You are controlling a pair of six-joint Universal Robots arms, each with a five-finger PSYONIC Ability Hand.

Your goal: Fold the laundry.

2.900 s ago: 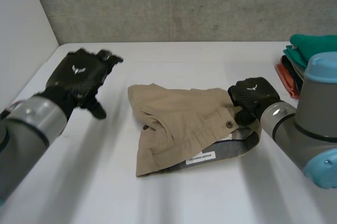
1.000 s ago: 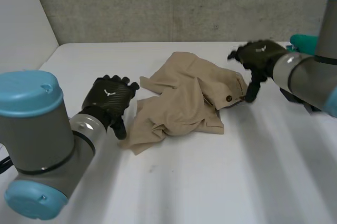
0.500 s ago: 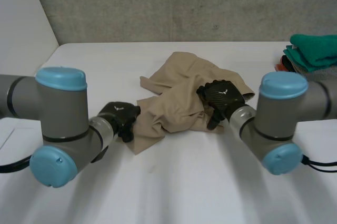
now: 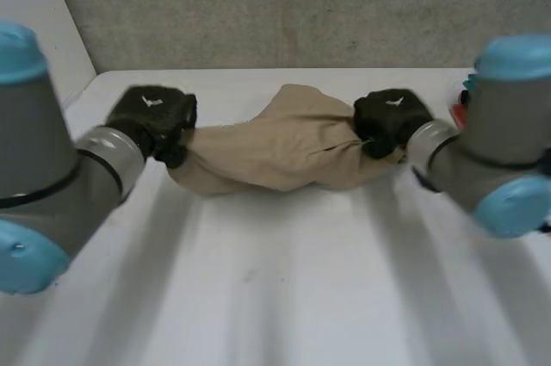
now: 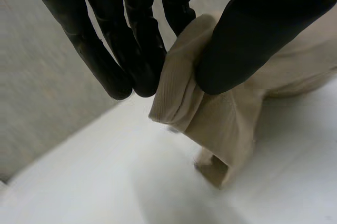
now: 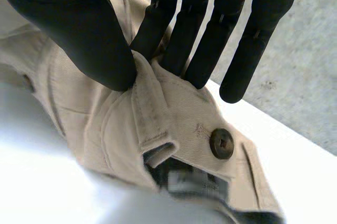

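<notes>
A pair of tan shorts (image 4: 275, 151) hangs stretched between my two hands above the white table (image 4: 284, 297). My left hand (image 4: 155, 120) is shut on the shorts' left end; in the left wrist view its thumb (image 5: 247, 39) and fingers (image 5: 137, 50) pinch a folded hem of the tan shorts (image 5: 210, 124). My right hand (image 4: 389, 120) is shut on the right end. In the right wrist view its thumb (image 6: 79, 34) and fingers (image 6: 184, 39) pinch the waistband of the shorts (image 6: 131, 129) beside the dark button (image 6: 221, 143).
A stack of folded clothes (image 4: 465, 99) peeks out at the table's right edge behind my right arm. A grey wall (image 4: 284, 4) runs along the far edge, and a white panel (image 4: 43, 30) stands at the left.
Both hands have closed on opposite ends of the shorts and moved apart and up, pulling the crumpled heap into a stretched band.
</notes>
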